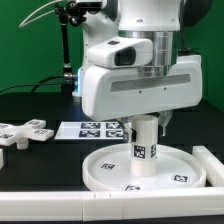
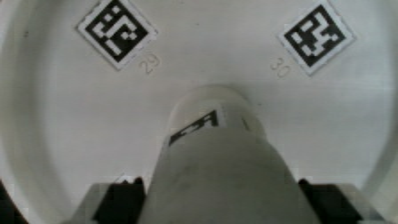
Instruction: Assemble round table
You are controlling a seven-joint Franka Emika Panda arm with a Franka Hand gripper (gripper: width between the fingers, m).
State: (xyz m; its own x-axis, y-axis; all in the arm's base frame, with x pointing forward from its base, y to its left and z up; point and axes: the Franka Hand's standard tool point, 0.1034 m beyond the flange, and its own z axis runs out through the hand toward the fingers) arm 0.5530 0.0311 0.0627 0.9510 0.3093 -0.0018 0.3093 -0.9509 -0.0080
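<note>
The round disc (image 1: 178, 168) lies flat on the black table, rim up, with tags on its face. The short cylindrical leg (image 1: 143, 150) stands upright on the disc's middle, a tag on its side. My gripper (image 1: 145, 118) is above the disc and shut on the leg's upper end. In the wrist view the leg (image 2: 217, 150) runs down between my black fingers (image 2: 121, 200) toward the disc (image 2: 45, 90), whose two tags show. The cross-shaped foot piece (image 1: 22, 133) lies on the table at the exterior view's left, apart from the disc.
The marker board (image 1: 90, 129) lies flat behind the disc. A long white bar (image 1: 212, 165) lies along the disc's side at the exterior view's right. A dark stand with cables (image 1: 68, 50) rises at the back.
</note>
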